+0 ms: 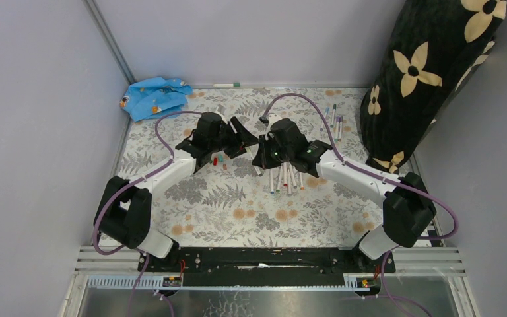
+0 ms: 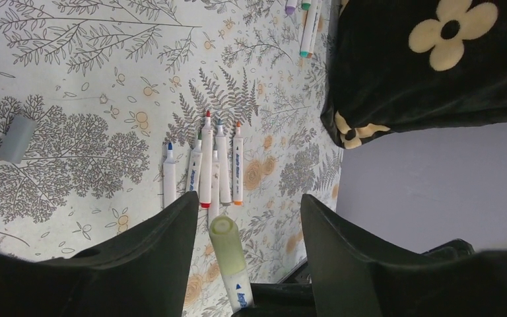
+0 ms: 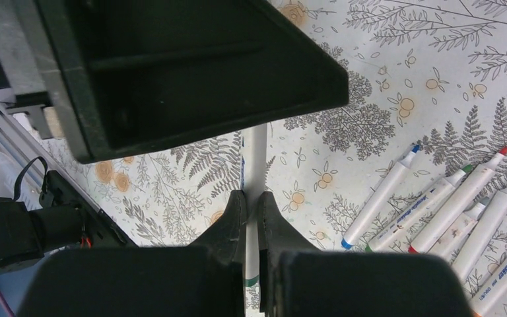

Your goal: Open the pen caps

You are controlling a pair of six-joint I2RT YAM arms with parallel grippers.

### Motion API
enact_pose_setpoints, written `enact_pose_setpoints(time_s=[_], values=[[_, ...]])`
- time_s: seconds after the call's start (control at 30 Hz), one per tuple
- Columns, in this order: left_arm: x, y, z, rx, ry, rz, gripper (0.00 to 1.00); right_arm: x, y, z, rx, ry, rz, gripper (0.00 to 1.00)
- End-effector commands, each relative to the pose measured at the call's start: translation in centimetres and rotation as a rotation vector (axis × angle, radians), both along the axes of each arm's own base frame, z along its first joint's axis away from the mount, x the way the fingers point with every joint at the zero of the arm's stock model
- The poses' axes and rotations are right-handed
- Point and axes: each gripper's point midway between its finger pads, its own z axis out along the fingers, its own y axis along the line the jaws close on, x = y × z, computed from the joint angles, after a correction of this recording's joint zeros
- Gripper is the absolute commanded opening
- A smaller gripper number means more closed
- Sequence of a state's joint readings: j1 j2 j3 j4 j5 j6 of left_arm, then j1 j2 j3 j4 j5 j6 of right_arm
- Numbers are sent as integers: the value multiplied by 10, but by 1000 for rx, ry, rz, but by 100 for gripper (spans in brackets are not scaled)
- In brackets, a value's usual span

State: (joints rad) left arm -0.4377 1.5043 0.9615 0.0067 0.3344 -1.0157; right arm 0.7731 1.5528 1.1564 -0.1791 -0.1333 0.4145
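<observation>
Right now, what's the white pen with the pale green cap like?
The white plastic pen has blue print on its barrel and a rounded pale green cap, not yet off. The right gripper is shut on the barrel, holding it up, its cap between the left gripper's open fingers, not gripped.

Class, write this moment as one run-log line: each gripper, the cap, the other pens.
left gripper: open, straddling yellow-green cap | right gripper: shut on white pen | cap: on, not gripped | uncapped pens: lying in a row

Left pincer [image 2: 247,201] jaws apart; right pincer [image 3: 251,198] clamped tight; both angled inward, tips close together.
</observation>
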Motion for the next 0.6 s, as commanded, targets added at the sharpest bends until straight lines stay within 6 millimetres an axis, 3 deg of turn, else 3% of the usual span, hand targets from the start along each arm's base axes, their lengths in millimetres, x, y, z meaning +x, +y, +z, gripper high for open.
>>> enact_pose_setpoints(time_s=[0.0, 0.27, 0.33, 0.5, 0.57], values=[[3, -1, 5, -16, 9, 22, 62, 2, 16, 45, 95, -77, 19, 0], [3, 1, 13, -26, -2, 39, 35, 0, 15, 43, 89, -79, 18, 0], [3, 2, 12, -25, -2, 45, 29, 0, 14, 44, 89, -84, 13, 0], [0, 1, 13, -33, 4, 33, 28, 1, 13, 48, 93, -94, 4, 0], [-1, 1, 13, -33, 1, 33, 17, 2, 13, 49, 95, -97, 3, 0]])
